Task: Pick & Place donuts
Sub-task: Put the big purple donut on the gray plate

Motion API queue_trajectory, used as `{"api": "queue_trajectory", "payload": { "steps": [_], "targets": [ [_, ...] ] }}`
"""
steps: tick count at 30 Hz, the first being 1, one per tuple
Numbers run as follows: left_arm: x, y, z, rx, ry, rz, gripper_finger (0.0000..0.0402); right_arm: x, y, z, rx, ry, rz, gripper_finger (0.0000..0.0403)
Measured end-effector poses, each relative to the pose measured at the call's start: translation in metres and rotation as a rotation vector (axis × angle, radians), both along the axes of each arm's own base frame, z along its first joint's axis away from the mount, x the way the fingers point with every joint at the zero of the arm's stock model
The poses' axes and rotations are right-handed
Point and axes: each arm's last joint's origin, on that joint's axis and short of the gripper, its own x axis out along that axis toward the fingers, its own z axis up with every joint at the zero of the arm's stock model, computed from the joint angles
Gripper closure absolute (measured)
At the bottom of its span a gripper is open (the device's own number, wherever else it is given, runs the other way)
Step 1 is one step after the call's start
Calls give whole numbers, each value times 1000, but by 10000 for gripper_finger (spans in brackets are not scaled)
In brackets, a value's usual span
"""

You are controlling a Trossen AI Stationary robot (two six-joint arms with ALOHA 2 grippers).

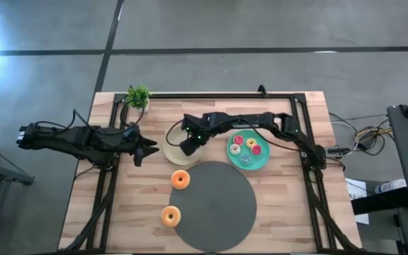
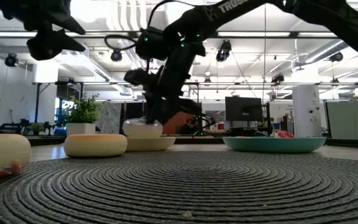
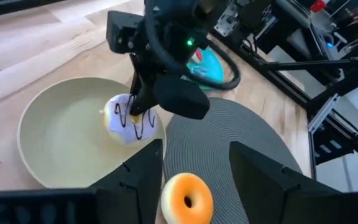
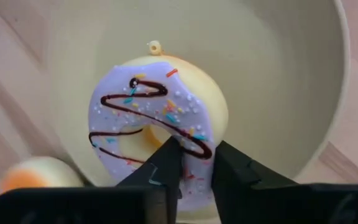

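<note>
A wooden table (image 1: 133, 212) carries a big grey round mat (image 1: 214, 207), with a cream plate (image 1: 172, 150) and a teal plate (image 1: 255, 161) just beyond it. The right arm reaches across to the cream plate, where the right gripper (image 4: 194, 163) pinches the rim of a lilac-iced donut (image 4: 157, 127) with dark chocolate squiggles and sprinkles; the donut sits inside the plate. The left gripper (image 3: 191, 171) hovers near the plate's left edge, its fingers spread apart and holding nothing. Two orange donuts lie on the wood at the mat's left rim: one (image 1: 180, 179) close to the cream plate, the other (image 1: 171, 216) nearer the table's front. Five mini donuts (image 1: 250, 146) rest on the teal plate. A small potted plant (image 1: 138, 97) stands at the back edge.
</note>
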Motion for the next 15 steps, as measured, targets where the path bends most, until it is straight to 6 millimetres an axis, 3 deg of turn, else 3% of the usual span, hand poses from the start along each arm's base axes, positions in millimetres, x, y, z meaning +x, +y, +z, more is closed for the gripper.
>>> {"api": "queue_trajectory", "payload": {
  "steps": [7,15],
  "targets": [
    [0,0,-3,4,30,0,242,-3,5,14,-104,115,95,263],
    [0,0,-3,11,29,14,242,-3,9,10,-158,122,119,206]
  ]
}}
